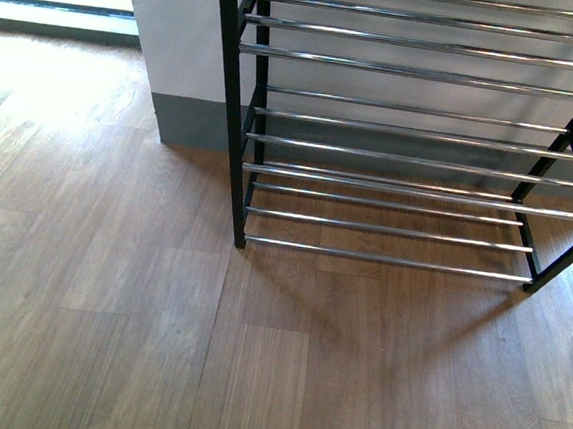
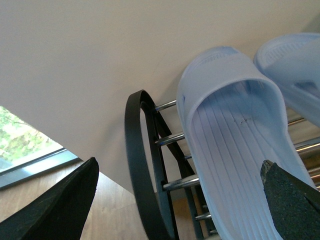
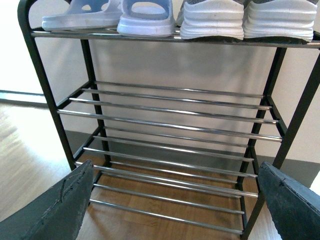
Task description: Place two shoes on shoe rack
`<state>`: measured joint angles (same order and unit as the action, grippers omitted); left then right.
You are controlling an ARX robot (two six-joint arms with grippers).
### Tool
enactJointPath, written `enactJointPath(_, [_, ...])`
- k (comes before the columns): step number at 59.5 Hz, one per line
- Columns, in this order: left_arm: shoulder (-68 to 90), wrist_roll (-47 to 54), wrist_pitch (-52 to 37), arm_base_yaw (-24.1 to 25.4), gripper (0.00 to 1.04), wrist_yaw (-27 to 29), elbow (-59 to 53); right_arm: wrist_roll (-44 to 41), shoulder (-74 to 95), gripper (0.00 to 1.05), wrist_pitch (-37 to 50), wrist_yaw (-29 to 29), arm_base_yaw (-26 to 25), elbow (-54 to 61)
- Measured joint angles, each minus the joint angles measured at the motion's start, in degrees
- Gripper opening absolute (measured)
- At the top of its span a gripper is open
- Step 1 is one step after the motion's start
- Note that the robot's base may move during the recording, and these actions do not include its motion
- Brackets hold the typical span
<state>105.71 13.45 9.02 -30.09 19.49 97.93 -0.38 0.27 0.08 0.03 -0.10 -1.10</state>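
Observation:
The two shoes, grey sneakers with thick white soles, stand side by side on the top shelf of the shoe rack, heels toward the right wrist camera. My right gripper is open and empty, held in front of the rack's lower shelves, well below the shoes. My left gripper is also open and empty, close in front of and above the rack's top corner post. The front view shows only the shoe rack's lower tiers, all bare; neither gripper nor the shoes appear there.
Two light blue slippers share the top shelf, beside the sneakers; one slipper fills the space between my left fingers' view. A white wall stands behind the rack. Wood floor stretches in front.

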Motion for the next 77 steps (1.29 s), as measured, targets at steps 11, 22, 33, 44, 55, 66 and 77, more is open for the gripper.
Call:
enactJointPath(11, [-17.4,-4.9,-9.6,0.2,0.95,1.2,-21.2,0.0,0.0,0.96,0.0,0.0,0.0,0.0])
enactJointPath(22, [-41.8,-8.8,-11.6,0.5,0.95,4.5,-45.8,0.0,0.0,0.96,0.0,0.0,0.0,0.0])
enactJointPath(33, [-60.9,-10.5,-5.9,4.9,0.95,5.6,-58.2,0.0,0.0,0.96,0.0,0.0,0.0,0.0])
enactJointPath(44, [-82.0,-16.2,5.9,12.2,0.95,4.1,-67.1,0.0,0.0,0.96,0.0,0.0,0.0,0.0])
enactJointPath(55, [-84.7,-17.8,6.1,13.7,0.95,2.9,-68.2,0.0,0.0,0.96,0.0,0.0,0.0,0.0])
enactJointPath(66, [-91.5,-14.6,-3.4,20.2,0.59,-9.9,-77.5,0.0,0.0,0.96,0.0,0.0,0.0,0.0])
enactJointPath(77, [-95.9,-14.1,-5.7,29.7,0.16,-19.2,-84.9,0.0,0.0,0.96,0.0,0.0,0.0,0.0])
